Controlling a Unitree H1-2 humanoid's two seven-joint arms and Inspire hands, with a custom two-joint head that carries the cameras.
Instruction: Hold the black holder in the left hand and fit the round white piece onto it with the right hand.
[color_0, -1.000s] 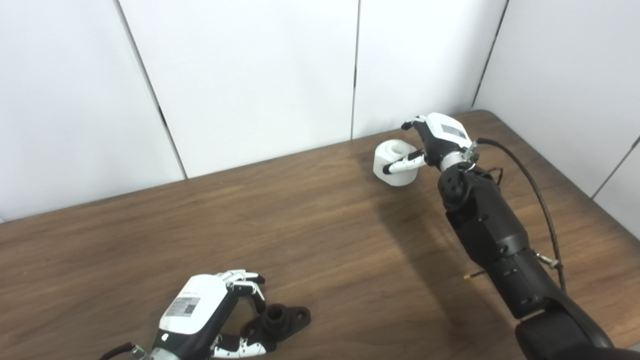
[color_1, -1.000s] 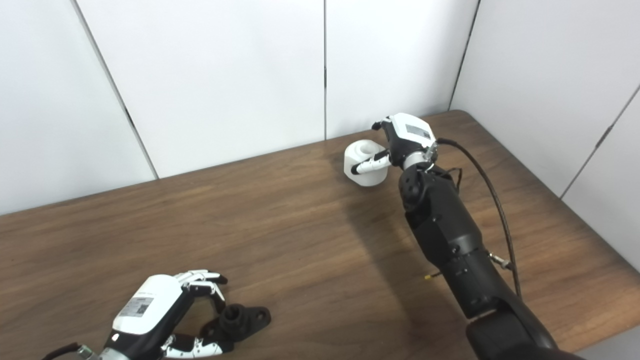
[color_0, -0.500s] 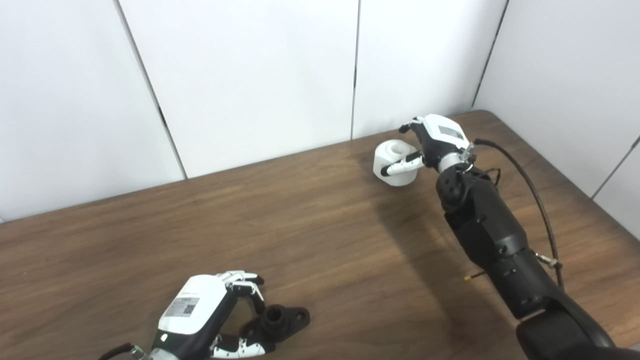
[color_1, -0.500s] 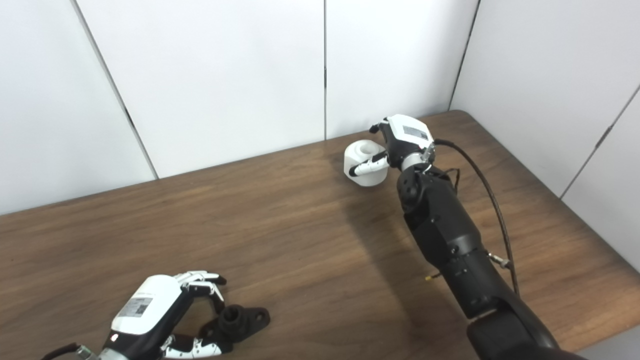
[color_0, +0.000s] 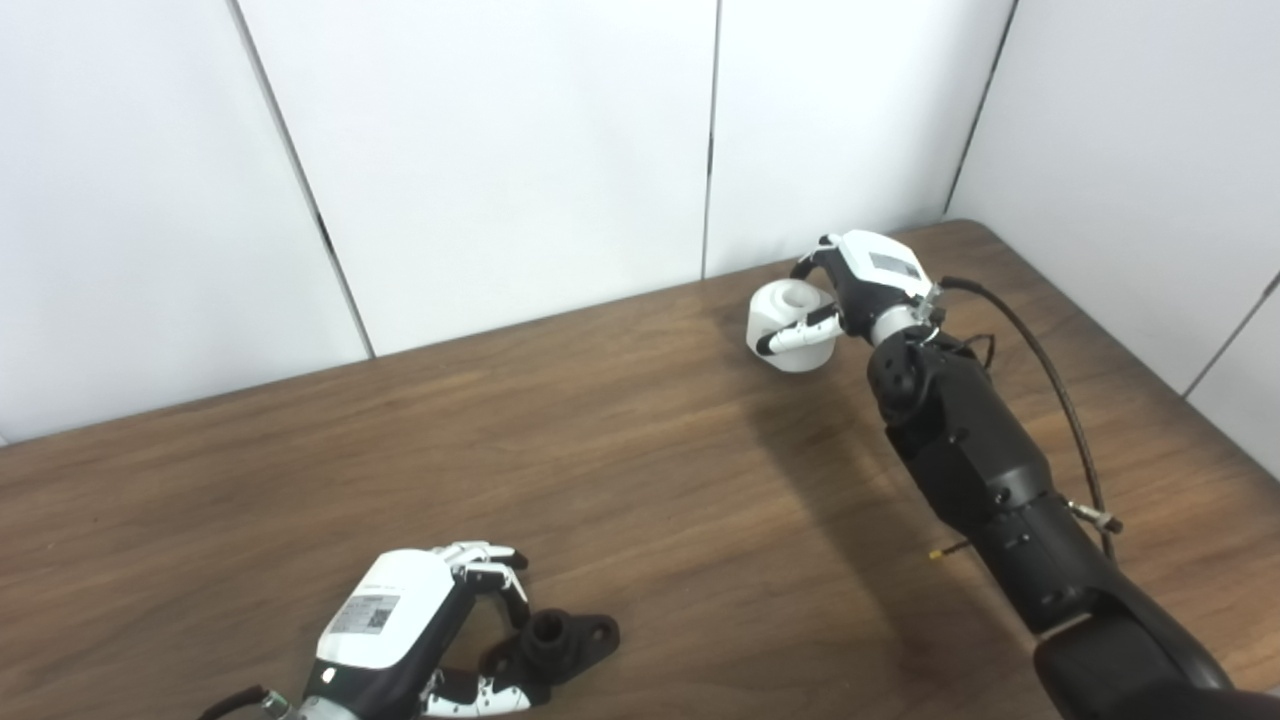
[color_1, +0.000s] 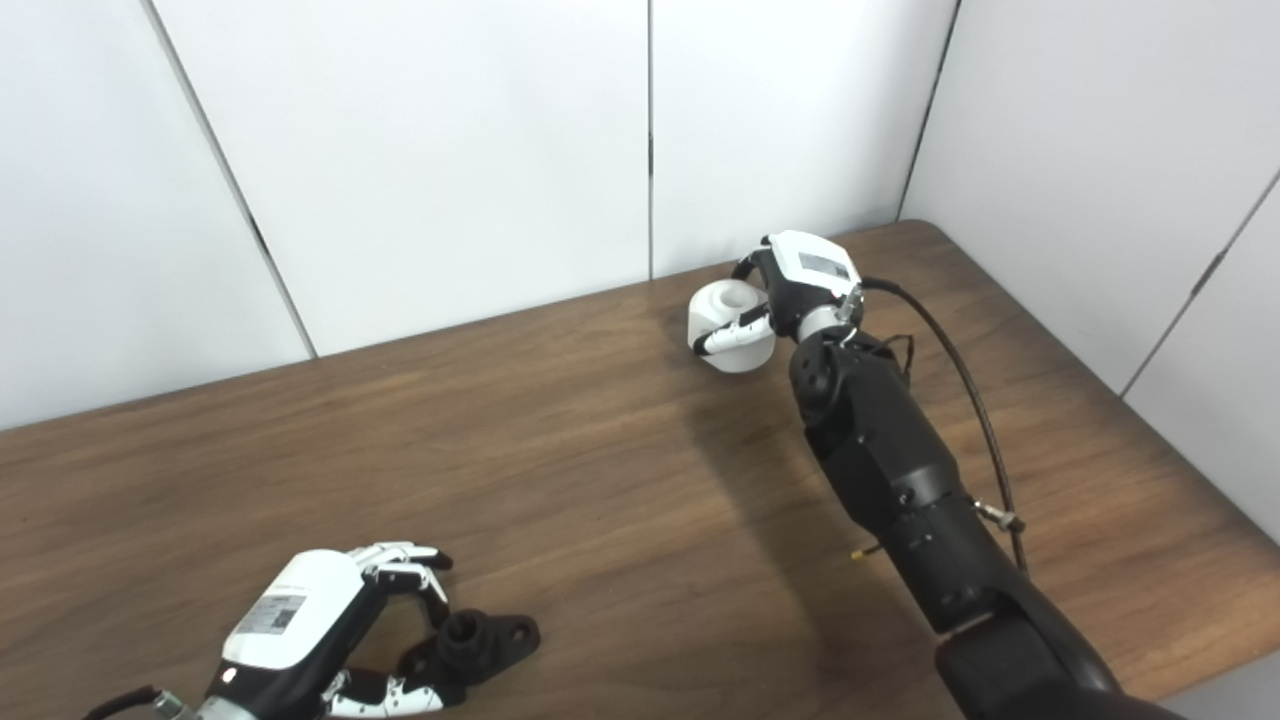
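The wooden table (color_0: 560, 470) took up most of the shot, with plain white wall panels (color_0: 500, 150) behind it. The right arm (color_0: 990, 480) was stretched way out toward the far side, black casing, with a cable (color_0: 1050, 370) looping off beside its wrist.

The right hand (color_0: 850, 290) sat at the far end of that reach, wrapped around the round white piece (color_0: 785, 325). Its thumb ran across the near side of the piece and the fingers curled over the far side, so it looked like a grip on it. The piece seemed to rest on the table, though I couldn't tell for sure whether it was lifted a hair.

The left hand (color_1: 310, 640) was down at the near edge, well apart from the right one. The black holder (color_1: 480, 640) lay on the table between its thumb and curled fingers, with the flange end sticking out past the fingertips. The fingers were closed in around it, but whether they actually pinched it tight I couldn't tell.
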